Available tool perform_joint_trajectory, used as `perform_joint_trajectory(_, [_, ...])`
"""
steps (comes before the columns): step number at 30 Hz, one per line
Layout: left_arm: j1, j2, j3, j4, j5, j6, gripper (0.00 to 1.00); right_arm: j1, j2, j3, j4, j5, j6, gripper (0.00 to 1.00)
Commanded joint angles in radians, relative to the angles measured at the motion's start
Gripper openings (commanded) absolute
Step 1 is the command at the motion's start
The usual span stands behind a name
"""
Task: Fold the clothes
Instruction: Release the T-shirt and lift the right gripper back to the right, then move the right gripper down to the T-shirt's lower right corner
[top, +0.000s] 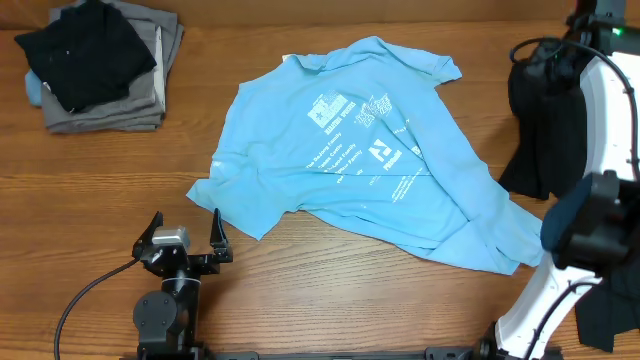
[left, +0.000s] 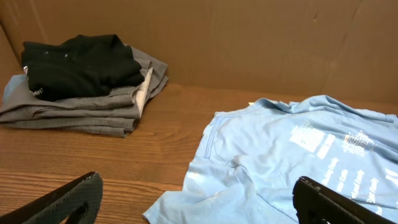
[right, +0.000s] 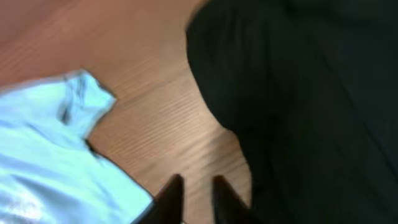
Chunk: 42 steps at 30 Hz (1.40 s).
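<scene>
A light blue T-shirt lies rumpled and unfolded across the middle of the wooden table, its white lettering facing up and its lower edge trailing toward the right side. The left tool sits near the front edge of the table, just short of the shirt's near-left corner, its fingers spread wide and holding nothing. The right tool, seen in a blurred wrist view, hangs over bare wood between the shirt's edge and a dark cloth; its fingertips stand close together with only a narrow gap, and nothing shows between them. At the far left corner, well apart from the shirt, a stack of grey folded garments carries a black garment on top. In the overhead view the dark cloth is bunched at the table's right edge, beside the white right arm.
</scene>
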<state>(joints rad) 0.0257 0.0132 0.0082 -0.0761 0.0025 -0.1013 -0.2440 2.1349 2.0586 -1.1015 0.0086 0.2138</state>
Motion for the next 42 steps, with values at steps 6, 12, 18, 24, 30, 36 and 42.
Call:
perform_joint_trajectory(6, [-0.006, -0.009, -0.003, 0.0, -0.01, 0.012, 1.0, -0.005, 0.129, -0.016, -0.082, -0.088, -0.054, 0.04])
perform_joint_trajectory(12, [-0.006, -0.009, -0.003, 0.0, -0.01, 0.012, 1.0, -0.021, 0.172, -0.062, -0.121, -0.07, 0.003, 0.04])
perform_joint_trajectory(18, [-0.006, -0.009, -0.003, 0.0, -0.01, 0.012, 1.0, -0.048, 0.172, -0.163, -0.08, -0.071, -0.001, 0.04])
perform_joint_trajectory(24, [-0.006, -0.009, -0.003, 0.0, -0.01, 0.012, 1.0, -0.064, 0.172, -0.245, -0.01, -0.078, -0.002, 0.04])
perform_joint_trajectory(30, [-0.006, -0.009, -0.003, 0.0, -0.01, 0.012, 1.0, -0.087, 0.172, -0.337, 0.051, -0.055, 0.003, 0.04])
perform_joint_trajectory(36, [-0.006, -0.009, -0.003, 0.0, -0.01, 0.012, 1.0, -0.149, 0.172, -0.356, 0.031, 0.077, 0.054, 0.04])
perform_joint_trajectory(42, [-0.006, -0.009, -0.003, 0.0, -0.01, 0.012, 1.0, -0.217, 0.171, -0.348, -0.004, 0.28, 0.151, 0.04])
